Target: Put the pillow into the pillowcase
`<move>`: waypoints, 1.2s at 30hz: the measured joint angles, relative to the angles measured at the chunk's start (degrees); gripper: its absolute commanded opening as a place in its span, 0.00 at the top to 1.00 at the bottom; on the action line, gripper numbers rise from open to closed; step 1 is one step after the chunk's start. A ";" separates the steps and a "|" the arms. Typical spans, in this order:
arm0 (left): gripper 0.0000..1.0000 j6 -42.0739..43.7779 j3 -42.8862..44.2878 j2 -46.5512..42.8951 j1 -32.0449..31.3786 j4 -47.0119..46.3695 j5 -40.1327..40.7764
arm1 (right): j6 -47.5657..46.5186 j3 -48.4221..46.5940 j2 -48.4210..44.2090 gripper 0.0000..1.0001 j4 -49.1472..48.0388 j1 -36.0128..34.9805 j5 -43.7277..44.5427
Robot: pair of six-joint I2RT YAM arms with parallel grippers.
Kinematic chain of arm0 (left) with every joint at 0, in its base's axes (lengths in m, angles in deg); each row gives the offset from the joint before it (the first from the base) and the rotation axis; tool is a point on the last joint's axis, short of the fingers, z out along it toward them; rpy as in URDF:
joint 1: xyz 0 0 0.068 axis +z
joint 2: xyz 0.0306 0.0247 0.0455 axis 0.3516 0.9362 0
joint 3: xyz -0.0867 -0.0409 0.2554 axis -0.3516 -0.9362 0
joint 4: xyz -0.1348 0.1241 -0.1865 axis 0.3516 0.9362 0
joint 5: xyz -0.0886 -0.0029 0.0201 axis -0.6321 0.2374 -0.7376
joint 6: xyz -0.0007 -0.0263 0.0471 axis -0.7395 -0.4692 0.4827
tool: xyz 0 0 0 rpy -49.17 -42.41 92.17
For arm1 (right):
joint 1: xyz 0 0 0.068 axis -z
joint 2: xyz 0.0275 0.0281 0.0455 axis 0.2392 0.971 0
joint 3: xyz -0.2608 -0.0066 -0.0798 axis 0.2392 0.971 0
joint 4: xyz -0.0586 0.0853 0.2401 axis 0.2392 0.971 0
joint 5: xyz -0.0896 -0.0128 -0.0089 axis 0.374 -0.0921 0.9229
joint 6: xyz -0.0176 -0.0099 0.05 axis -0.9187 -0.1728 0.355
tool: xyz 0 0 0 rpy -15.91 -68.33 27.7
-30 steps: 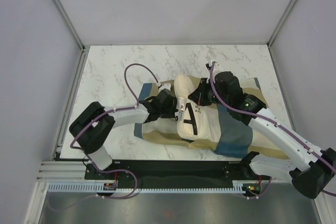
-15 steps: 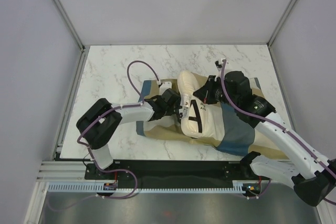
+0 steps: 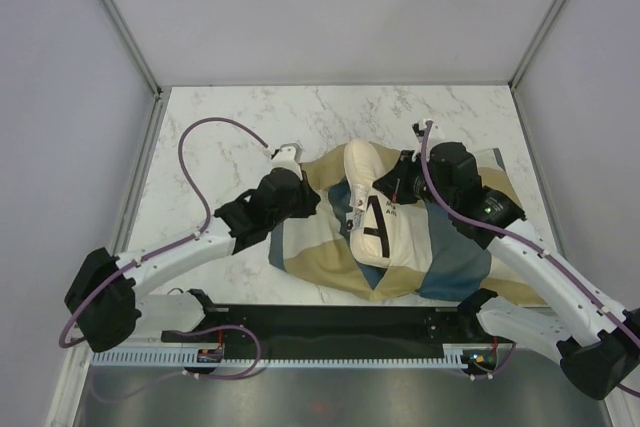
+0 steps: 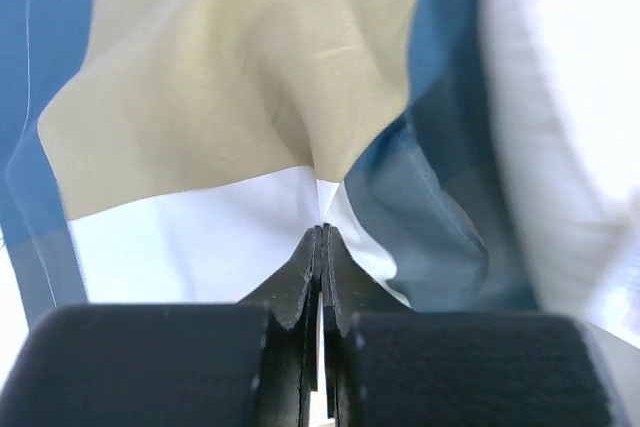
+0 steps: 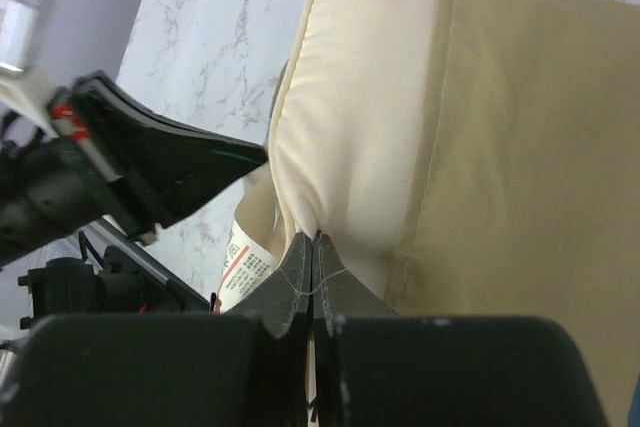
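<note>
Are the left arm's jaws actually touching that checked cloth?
Touching. The left wrist view shows the left gripper shut on the pillowcase, folds fanning from its jaws.

White marbled table [image 3: 220, 117]; checked blue-tan pillowcase [image 3: 318, 259] lies rumpled on it, right of centre.

**Q:** Which lettering is legible?
**A:** None. In the top view, at frame centre, the pillow [image 3: 400, 244] carries a short line of dark text [image 3: 380, 209], too small to read, beside a large black mark [image 3: 370, 232].

**Q:** And the sewn-in tag [image 5: 245, 259]?
**A:** It sits at the lower left of the right wrist view. Its red and dark print is blurred and unreadable.
</note>
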 measured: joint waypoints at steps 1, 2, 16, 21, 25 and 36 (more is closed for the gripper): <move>0.98 0.02 -0.02 -1.49 -0.02 0.07 -0.76 | -0.13 0.52 0.02 1.00 0.00 0.00 -0.04; 0.98 0.07 -0.02 -2.78 0.00 0.15 -1.29 | -0.31 0.90 0.07 1.00 0.04 0.00 -0.04; 0.89 0.02 -0.02 -8.41 8.35 2.38 -14.78 | -3.87 6.05 4.35 1.00 -0.48 0.04 0.11; 0.31 1.33 0.00 -5.95 8.22 2.40 -17.05 | -3.85 6.75 4.63 1.00 -0.98 0.13 -0.37; 0.09 2.23 0.00 -1.31 6.95 3.04 -16.26 | -3.82 6.75 4.63 1.00 -1.01 0.13 -0.46; 0.24 4.52 4.52 10.29 -0.57 6.54 -8.17 | -3.45 6.62 4.63 1.00 -0.87 0.15 -0.57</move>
